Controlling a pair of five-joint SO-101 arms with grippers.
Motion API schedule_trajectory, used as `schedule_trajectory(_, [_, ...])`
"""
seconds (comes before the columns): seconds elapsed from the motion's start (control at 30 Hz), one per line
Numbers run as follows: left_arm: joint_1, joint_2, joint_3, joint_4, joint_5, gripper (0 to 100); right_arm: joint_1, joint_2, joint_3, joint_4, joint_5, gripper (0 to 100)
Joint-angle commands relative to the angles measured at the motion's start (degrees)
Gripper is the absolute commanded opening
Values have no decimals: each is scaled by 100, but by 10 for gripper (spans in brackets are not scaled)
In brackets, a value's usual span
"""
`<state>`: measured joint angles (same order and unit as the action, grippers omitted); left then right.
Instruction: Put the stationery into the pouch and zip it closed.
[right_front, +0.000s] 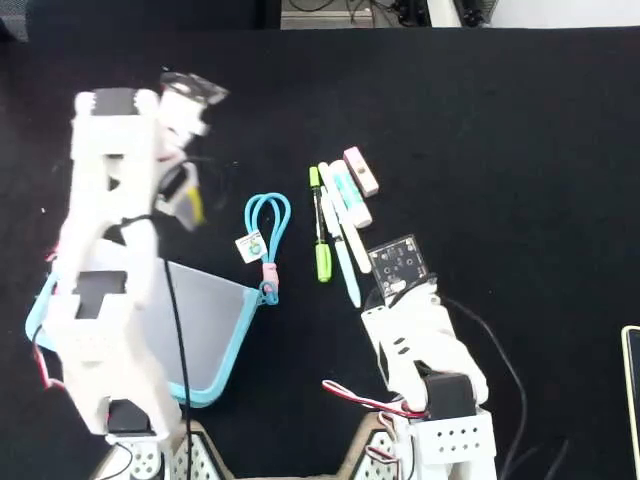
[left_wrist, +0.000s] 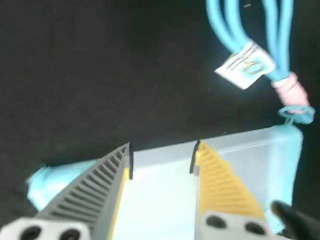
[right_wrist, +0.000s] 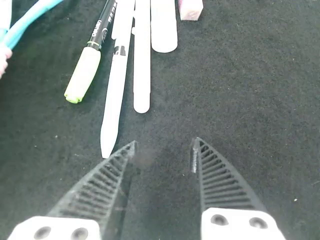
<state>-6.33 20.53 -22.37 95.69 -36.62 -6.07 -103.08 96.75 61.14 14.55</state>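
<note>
The pouch (right_front: 210, 320) lies flat near the table's (right_front: 520, 150) near left corner. It is see-through with a light blue rim. I cannot tell if its zip is open.

The right gripper (right_wrist: 163, 150) is low over the bare black cloth, close to the middle of the table. Its two fingers are spread apart and there is nothing between them. Its tips stop just before the ends of the pens.

The stationery lies in a little row near the middle of the table. There is a green highlighter (right_wrist: 82, 75), a long white pen (right_wrist: 116, 85) touching a second white pen (right_wrist: 141, 60), then a fat white marker (right_wrist: 164, 25). A pink eraser (right_front: 360, 170) sits farthest back.

The left gripper (left_wrist: 161, 155) hangs over the far edge of the pouch. Its grey finger and yellow finger are apart, and it holds nothing.

A blue loop cord (left_wrist: 276, 50) with a small paper tag (left_wrist: 246, 65) comes off the pouch's far corner, between the pouch and the highlighter.
</note>
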Motion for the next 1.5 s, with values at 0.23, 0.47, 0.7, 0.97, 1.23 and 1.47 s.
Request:
schedule_trajectory(0.23, [1191,-519,1112,-325,237,214,-35,-532,-22,35,26,172])
schedule_trajectory(0.47, [1798,-1670,1956,-475,545,214,-35,-532,-22,35,35,172])
schedule_trajectory(0.7, [2000,-1899,3090,-1415,607,215,-35,-541,-22,97,35,172])
schedule_trajectory(0.97, [2158,-1899,3600,-1653,598,215,-53,-541,-22,149,35,172])
schedule_trajectory(1.23, [2853,-1837,3618,-1741,633,215,-44,-541,-22,149,35,172])
schedule_trajectory(1.47, [2255,-1187,3222,-1776,510,215,-44,-541,-22,149,35,172])
